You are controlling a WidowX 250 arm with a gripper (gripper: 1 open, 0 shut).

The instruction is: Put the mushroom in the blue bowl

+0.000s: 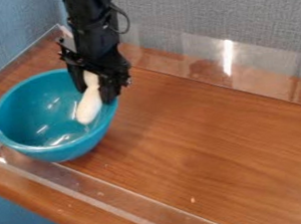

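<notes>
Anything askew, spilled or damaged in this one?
Nothing spilled or visibly damaged. The bowl sits upright at the table's left side, and the mushroom is slanted inside it, under the tool, which suits the task.

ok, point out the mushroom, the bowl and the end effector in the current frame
mushroom (87, 108): camera view, pale lower end
bowl (27, 114): camera view, inner wall
end effector (94, 75): camera view, between the fingertips

Bowl (35, 125) on the left of the table (217, 143).
</notes>
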